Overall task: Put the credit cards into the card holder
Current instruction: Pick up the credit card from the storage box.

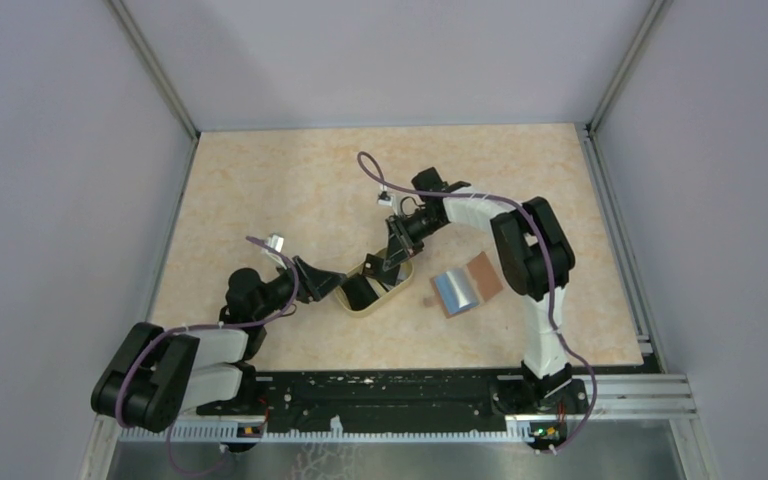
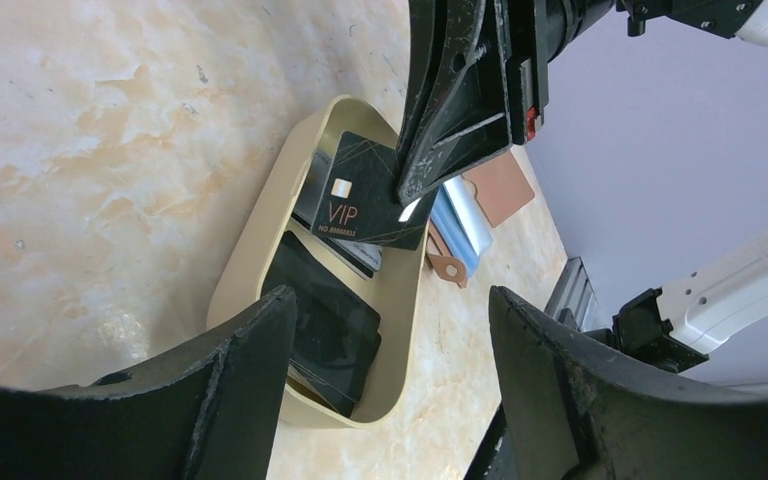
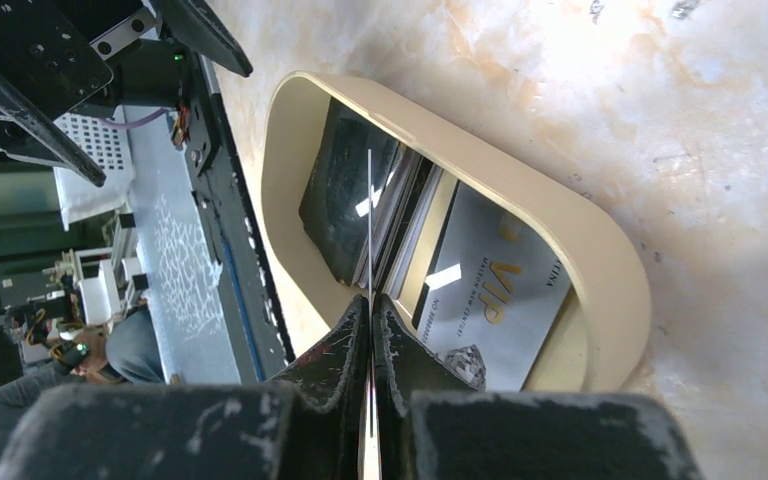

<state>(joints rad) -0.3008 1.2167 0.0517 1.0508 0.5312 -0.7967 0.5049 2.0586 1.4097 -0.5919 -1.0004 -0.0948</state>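
Observation:
My right gripper (image 3: 371, 305) is shut on a black VIP credit card (image 2: 365, 205), seen edge-on in its own view (image 3: 370, 220), and holds it over the oval tan dish (image 1: 392, 292). More cards lie in the dish: a silver VIP card (image 3: 490, 300) and black ones (image 3: 345, 200). The card holder (image 1: 468, 285) lies open to the right of the dish, light blue inside (image 2: 465, 225), reddish-brown outside (image 2: 500, 188). My left gripper (image 2: 390, 370) is open and empty at the dish's near-left end (image 1: 335, 285).
The dish rim (image 2: 260, 235) stands a little above the beige table. The right arm's fingers (image 2: 460, 110) hang over the dish's far end. Grey walls enclose the table on three sides. The black rail (image 1: 390, 390) runs along the near edge.

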